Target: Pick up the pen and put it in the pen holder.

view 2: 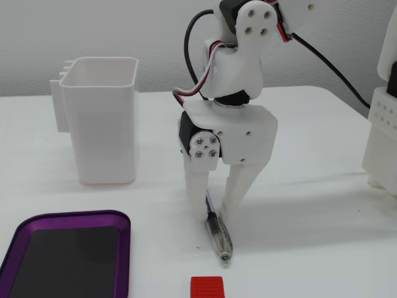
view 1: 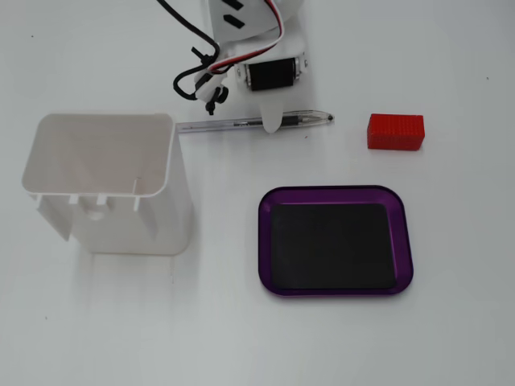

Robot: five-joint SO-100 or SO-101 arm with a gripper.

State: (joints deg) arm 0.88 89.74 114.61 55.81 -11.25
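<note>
A clear pen (view 1: 241,123) with a dark tip lies flat on the white table, just beyond the holder's top right corner in a fixed view. It also shows in the other fixed view (view 2: 218,239). The pen holder (view 1: 173,209) is a tall white open box, also shown standing upright (view 2: 105,124). My gripper (view 2: 213,211) points straight down with its fingertips at the table. Its two white fingers (view 2: 197,186) stand apart on either side of the pen's middle. From above, one fingertip (view 1: 272,122) shows across the pen.
A purple tray (view 1: 338,191) with a black inside lies near the pen, also shown at the lower left (view 2: 62,217). A red block (view 1: 396,131) sits past the pen's tip (view 2: 208,288). A white structure (view 2: 384,136) stands at the right edge.
</note>
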